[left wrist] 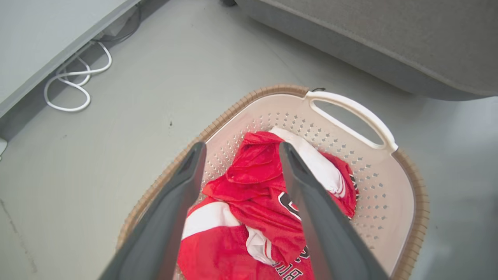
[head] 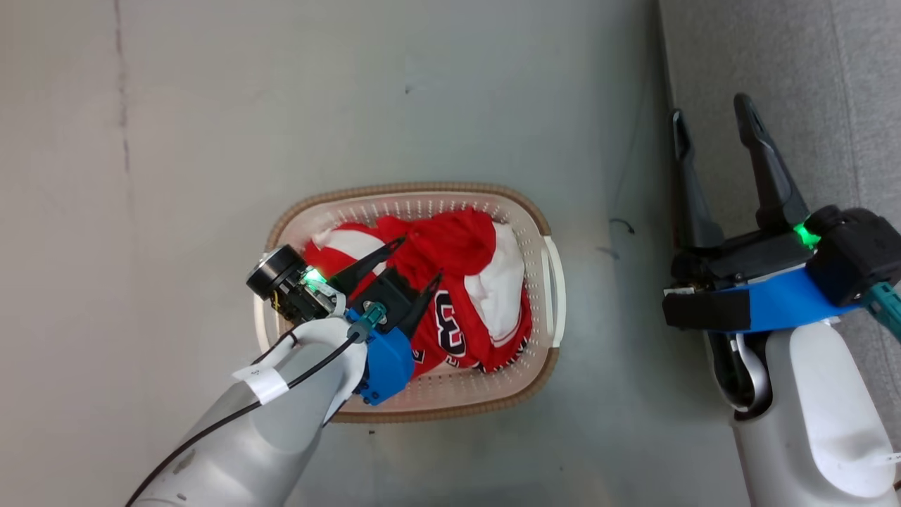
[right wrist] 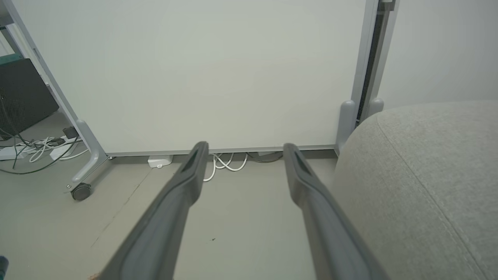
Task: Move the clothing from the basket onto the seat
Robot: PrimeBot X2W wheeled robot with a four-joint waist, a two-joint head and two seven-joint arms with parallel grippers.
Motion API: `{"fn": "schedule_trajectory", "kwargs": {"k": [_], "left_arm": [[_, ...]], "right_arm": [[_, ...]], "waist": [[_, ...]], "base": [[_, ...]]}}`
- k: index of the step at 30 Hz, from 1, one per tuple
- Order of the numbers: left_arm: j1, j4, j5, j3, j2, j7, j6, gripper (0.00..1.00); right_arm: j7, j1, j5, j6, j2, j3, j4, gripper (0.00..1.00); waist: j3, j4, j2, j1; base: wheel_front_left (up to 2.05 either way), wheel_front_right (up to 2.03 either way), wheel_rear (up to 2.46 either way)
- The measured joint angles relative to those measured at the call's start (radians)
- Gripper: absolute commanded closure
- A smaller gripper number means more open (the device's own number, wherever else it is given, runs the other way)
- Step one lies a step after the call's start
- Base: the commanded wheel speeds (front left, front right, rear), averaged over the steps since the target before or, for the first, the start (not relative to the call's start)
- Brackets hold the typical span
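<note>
Head view: the basket (head: 422, 191) is seen on the floor (head: 352, 105), and the clothing (head: 468, 243) is heaped inside it, red with white parts, a dark-outlined numeral showing. The left tool (head: 421, 258) is held over the left part of the heap, fingers spread, tips pointed toward the middle of the pile; nothing is pinched. The right tool (head: 711, 109) is held well apart, to the right of the basket, spread and empty, at the edge of the seat (head: 809, 70).

Left wrist view: the clothing is seen between and below the two spread fingers, inside the basket. Whether the tips touch the fabric cannot be told. A white handle (left wrist: 352, 112) is seen at the basket's far end, with the seat beyond it. A white cable (left wrist: 74, 83) lies on the floor at upper left.

Right wrist view: the right tool's spread fingers are seen over bare floor, with the seat just beside the right-hand finger. A pale panel (right wrist: 214, 70) stands ahead.
</note>
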Motion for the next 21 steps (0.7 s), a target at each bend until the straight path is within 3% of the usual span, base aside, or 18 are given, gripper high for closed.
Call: {"fn": "schedule_trajectory", "kwargs": {"k": [13, 21], "left_arm": [[-0.135, 0.260, -0.071, -0.216, -0.013, 0.012, 0.000, 0.00], [-0.170, 0.304, -0.176, -0.289, -0.034, 0.047, 0.000, 0.00]], "right_arm": [[0.000, -0.057, -0.014, 0.000, 0.000, -0.004, -0.051, 0.00], [0.000, -0.074, -0.017, 0.000, 0.000, -0.008, -0.080, 0.00]], "waist": [[0.187, -0.036, 0.0000, 0.0000], [0.277, -0.051, 0.0000, 0.0000]], "base": [[0.00, 0.00, 0.00], [0.00, 0.00, 0.00]]}}
